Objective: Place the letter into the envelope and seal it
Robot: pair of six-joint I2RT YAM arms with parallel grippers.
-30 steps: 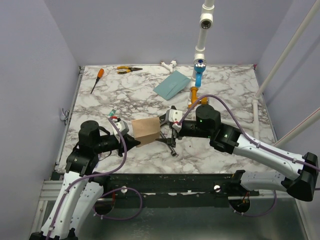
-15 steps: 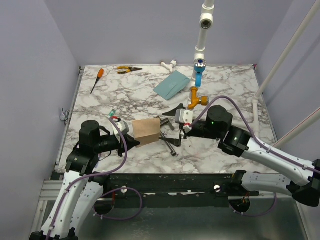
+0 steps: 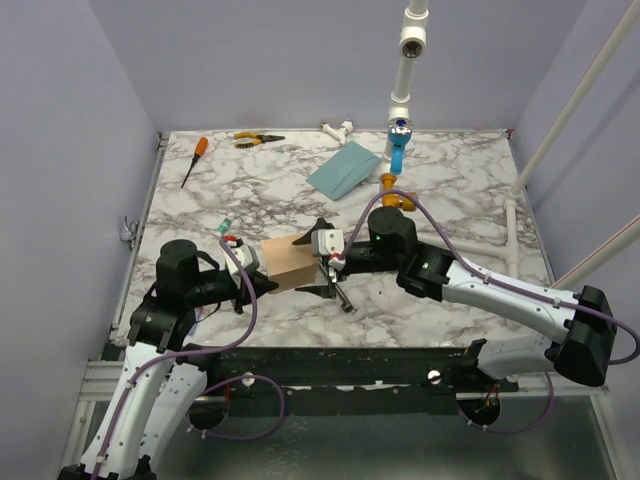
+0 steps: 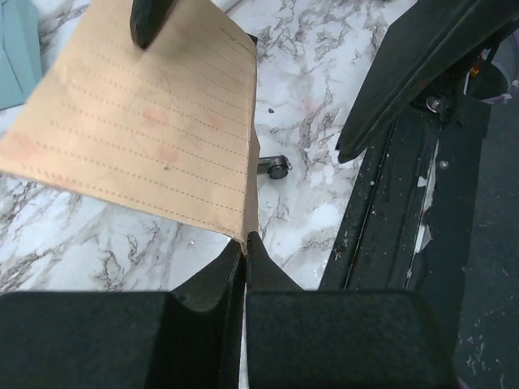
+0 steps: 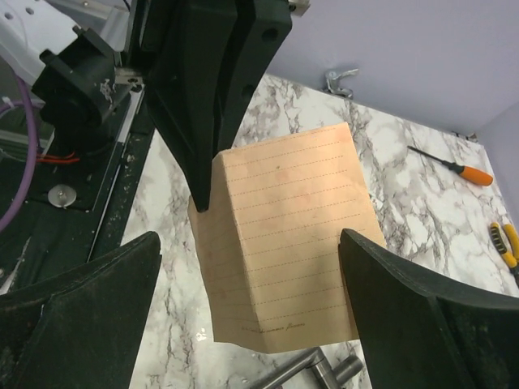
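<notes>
Pinched flat together at the left gripper (image 4: 246, 243), with the near corner of the letter (image 4: 146, 138) caught between the two black fingers. Holds that tan, dotted-lined sheet tilted up off the table (image 3: 450, 200), fanning away from the grip toward the right arm. Shows a crease across the sheet in the right wrist view.

Spread wide at the right gripper (image 5: 250, 243), one finger to each side of the letter's far half, nothing clamped. Reaches in from the right, facing the left gripper across the sheet. Overlaps the sheet's far edge with one dark fingertip (image 4: 150, 20) in the left wrist view; cannot tell whether touching or just above.

From above: both grippers near the table's front middle, with the letter between them. Just beside the letter's near-right corner, a short metal rod (image 3: 342, 298) lying on the marble. Well apart, toward the back middle, the envelope (image 3: 345, 170), teal, flat on the table, touched by neither arm. Just right of the envelope, a blue and orange pipe fitting (image 3: 396, 150) at the foot of a white pipe (image 3: 408, 70). At the back left, a screwdriver (image 3: 194, 160) with an orange handle, and near it yellow-handled pliers (image 3: 255, 139).
</notes>
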